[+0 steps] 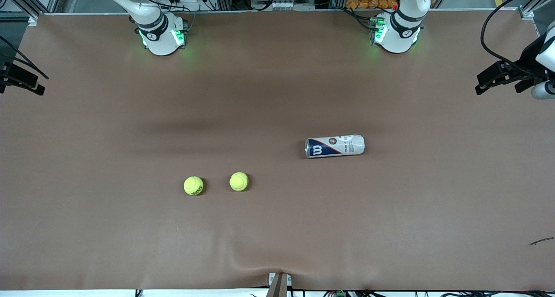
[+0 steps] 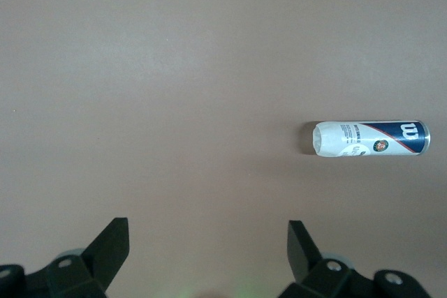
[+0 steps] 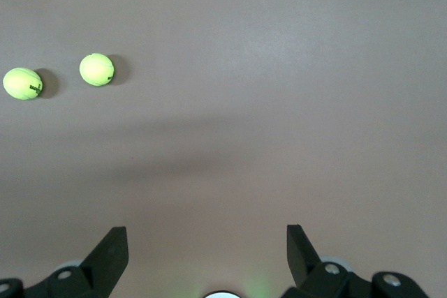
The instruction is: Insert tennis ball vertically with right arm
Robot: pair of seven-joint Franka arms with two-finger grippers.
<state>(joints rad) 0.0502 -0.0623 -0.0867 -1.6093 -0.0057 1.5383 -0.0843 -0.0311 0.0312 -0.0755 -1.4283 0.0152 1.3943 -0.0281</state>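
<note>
The tennis-ball can (image 1: 334, 146) lies on its side on the brown table cover (image 1: 86, 227), toward the left arm's end of the table, with its open mouth turned toward the right arm's end; nothing stands it upright. Two tennis balls rest nearer to the front camera than the can: one ball (image 1: 239, 181) close to the table's middle, the second ball (image 1: 193, 186) just beside it toward the right arm's end, the two apart and not touching. The right gripper (image 3: 207, 246) hangs high above bare cover with its fingers spread wide and empty, both balls well away from it. The left gripper (image 2: 208, 246) is likewise spread wide and empty above bare cover, the can off to one side; that arm appears to wait. Assessment: nothing of the task is yet done. Principal risk is the can: a vertical insertion calls for an upright mouth, and a can lying flat can roll if nudged, or fall again if stood carelessly. Second risk is the balls: round and free on a smooth cover, either one can roll off if one finger touches before the other. Third risk: with the balls so near each other, a descent on one may knock its neighbour. An off-centre ball may also catch the can's rim.
</note>
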